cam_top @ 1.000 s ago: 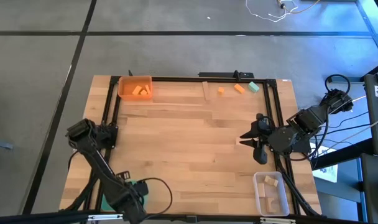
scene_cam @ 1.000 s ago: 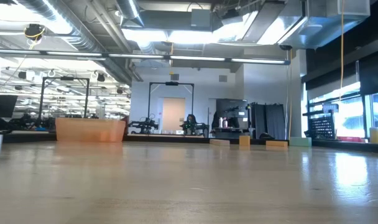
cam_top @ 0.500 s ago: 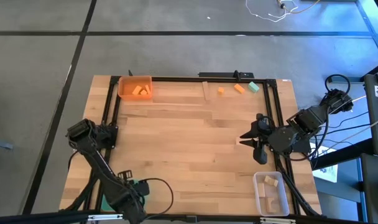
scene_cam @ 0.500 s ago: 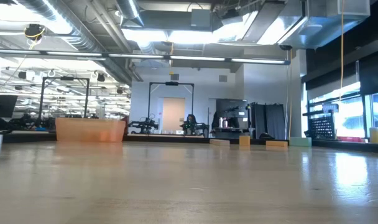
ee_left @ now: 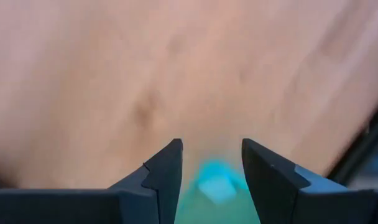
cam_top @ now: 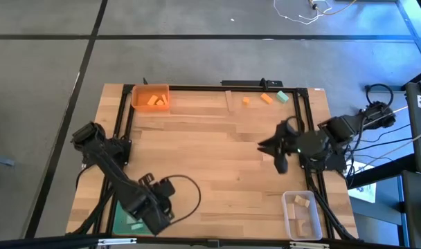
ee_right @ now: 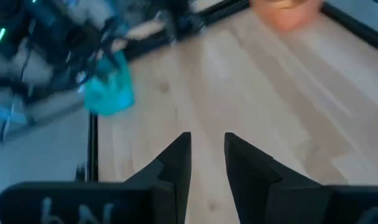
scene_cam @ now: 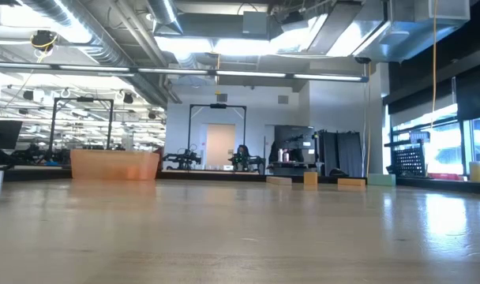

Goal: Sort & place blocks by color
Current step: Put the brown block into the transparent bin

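Since the earlier frame both arms have shifted inward, the right pincer [cam_top: 271, 153] empty and narrowly parted, the left pincer [ee_left: 211, 163] parted above the green tray [cam_top: 127, 220]; sorting is mostly done, four blocks [cam_top: 266, 98] remaining at the table's [cam_top: 210, 159] far edge.

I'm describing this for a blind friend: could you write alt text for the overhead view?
Seen from above, two dark robot arms work at a wooden table: the left gripper above a green tray at the near edge, the right gripper over bare wood. An orange tray and loose blocks lie at the far edge, a clear tray near right.
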`<state>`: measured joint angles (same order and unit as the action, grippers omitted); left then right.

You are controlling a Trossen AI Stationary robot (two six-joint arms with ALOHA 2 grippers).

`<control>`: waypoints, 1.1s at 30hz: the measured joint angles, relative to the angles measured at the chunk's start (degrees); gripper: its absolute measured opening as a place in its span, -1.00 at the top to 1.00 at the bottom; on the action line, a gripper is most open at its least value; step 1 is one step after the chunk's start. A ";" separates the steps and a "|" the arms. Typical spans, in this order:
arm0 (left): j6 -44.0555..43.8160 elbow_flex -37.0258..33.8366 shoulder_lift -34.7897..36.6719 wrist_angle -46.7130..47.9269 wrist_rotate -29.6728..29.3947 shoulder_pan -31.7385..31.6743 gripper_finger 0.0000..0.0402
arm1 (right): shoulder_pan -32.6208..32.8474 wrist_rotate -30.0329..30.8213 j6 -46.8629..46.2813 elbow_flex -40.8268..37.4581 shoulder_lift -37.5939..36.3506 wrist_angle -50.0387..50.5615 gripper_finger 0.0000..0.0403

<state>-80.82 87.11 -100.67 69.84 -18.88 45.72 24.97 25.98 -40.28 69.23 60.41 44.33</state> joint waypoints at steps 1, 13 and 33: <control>0.16 0.04 0.58 0.36 -1.59 -0.59 0.22 | -1.93 0.01 -1.45 0.04 0.19 -0.10 0.54; 9.93 0.07 5.42 2.05 -5.45 -16.34 0.22 | -27.89 -12.03 -4.87 0.04 8.48 1.56 0.56; 50.78 0.07 11.82 -14.02 12.35 -60.60 0.22 | -60.96 -24.96 21.89 0.00 30.52 -8.30 0.56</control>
<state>-30.04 87.18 -88.85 55.82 -6.53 -14.88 -35.99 1.02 -18.39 69.23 90.93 36.04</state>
